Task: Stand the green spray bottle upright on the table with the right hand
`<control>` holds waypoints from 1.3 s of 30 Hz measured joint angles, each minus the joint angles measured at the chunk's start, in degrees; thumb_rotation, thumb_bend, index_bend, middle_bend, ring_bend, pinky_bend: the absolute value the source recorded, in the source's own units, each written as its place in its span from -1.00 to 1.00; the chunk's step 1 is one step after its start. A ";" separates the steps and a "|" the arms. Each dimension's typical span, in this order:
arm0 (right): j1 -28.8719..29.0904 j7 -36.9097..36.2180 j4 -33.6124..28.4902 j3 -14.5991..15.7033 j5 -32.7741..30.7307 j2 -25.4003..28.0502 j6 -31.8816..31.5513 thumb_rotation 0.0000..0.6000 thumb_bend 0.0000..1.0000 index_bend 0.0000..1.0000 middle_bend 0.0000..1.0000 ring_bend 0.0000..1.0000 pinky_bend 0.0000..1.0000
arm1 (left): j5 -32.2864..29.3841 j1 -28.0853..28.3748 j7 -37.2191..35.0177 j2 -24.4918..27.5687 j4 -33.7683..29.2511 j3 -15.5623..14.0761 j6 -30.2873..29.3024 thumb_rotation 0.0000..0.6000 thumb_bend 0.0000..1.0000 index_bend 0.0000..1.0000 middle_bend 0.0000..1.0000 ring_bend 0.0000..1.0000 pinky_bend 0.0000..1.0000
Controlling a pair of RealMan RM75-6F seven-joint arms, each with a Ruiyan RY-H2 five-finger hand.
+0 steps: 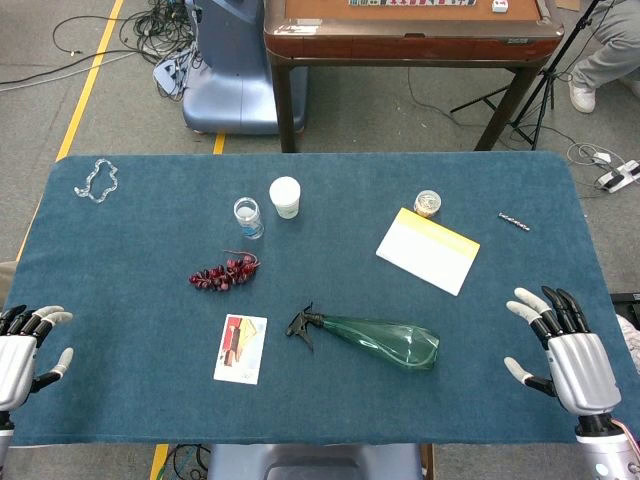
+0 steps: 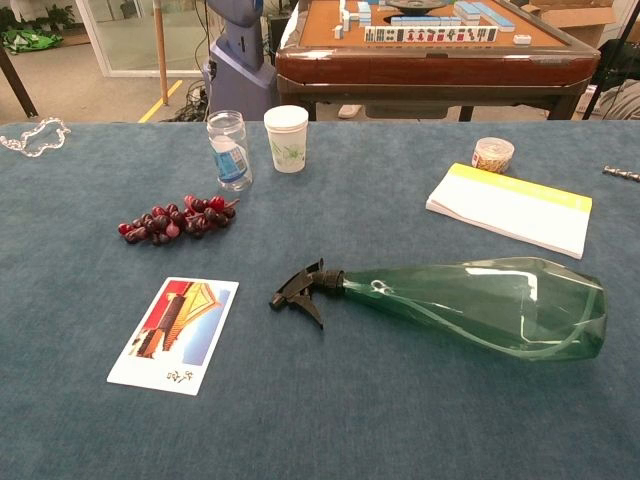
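Picture card (image 2: 173, 335): I can see a few dark characters along its near white edge in my chest view, too small for me to read.
Small bottle (image 2: 229, 150): it carries a blue and white label; I can make out no words on it.
Paper cup (image 2: 286, 138): there is a faint green print on its side, not legible to me.
Tiles (image 2: 430, 33) on the brown table beyond my counter: they bear markings on their faces, too small to tell.
Pad (image 2: 512, 208): yellow strip along its top, and I find no writing I can read.
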State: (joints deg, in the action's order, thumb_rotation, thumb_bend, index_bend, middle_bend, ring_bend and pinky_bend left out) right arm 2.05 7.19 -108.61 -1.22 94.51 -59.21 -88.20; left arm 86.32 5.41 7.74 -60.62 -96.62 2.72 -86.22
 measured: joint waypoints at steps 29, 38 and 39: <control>7.53 1.10 -0.17 0.41 -0.23 -3.78 13.36 1.00 -0.91 -0.49 -0.72 -0.92 -0.85 | -0.10 -0.64 -0.75 -0.28 0.65 -0.21 -0.62 1.00 -0.28 -0.36 -0.48 -0.51 -0.75; 11.55 3.74 1.10 0.59 -2.63 -9.37 19.78 1.00 -1.00 -0.73 -0.95 -1.00 -0.85 | -0.08 -0.89 -0.94 -0.24 0.81 -0.34 -0.75 1.00 -0.28 -0.36 -0.48 -0.51 -0.75; 11.96 4.39 1.45 0.54 -3.15 -10.23 20.43 1.00 -1.00 -0.76 -0.96 -1.00 -0.85 | -0.05 -0.91 -0.94 -0.21 0.81 -0.37 -0.76 1.00 -0.28 -0.36 -0.48 -0.51 -0.75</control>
State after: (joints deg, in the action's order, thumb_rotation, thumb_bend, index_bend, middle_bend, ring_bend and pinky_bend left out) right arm 14.02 11.59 -107.15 -0.68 91.35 -69.44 -67.76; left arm 86.28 4.49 6.80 -60.83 -95.81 2.35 -86.99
